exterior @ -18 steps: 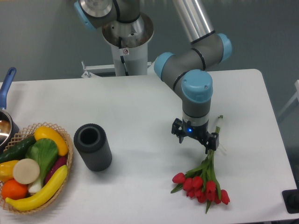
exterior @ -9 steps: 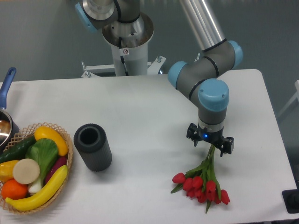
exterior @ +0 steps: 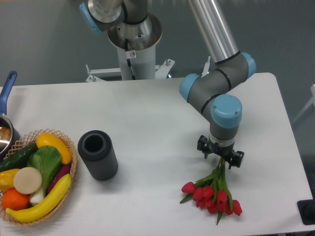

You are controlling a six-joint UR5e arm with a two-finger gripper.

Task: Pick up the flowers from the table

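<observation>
Tool [exterior: 221, 156] points straight down, fingers straddling the flowers' [exterior: 212, 191] stems.

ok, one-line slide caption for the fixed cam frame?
UR5e gripper open above the stems of the flowers lying on the table.

No legible text or labels.

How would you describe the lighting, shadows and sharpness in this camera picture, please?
In the fixed camera view, the lighting is soft and even; the white table shows no harsh glare. The dark cylinder casts only a faint shadow. The flowers and the gripper above their stems look reasonably sharp, with no obvious motion blur. The basket of toy produce is cut off at the left edge.
</observation>
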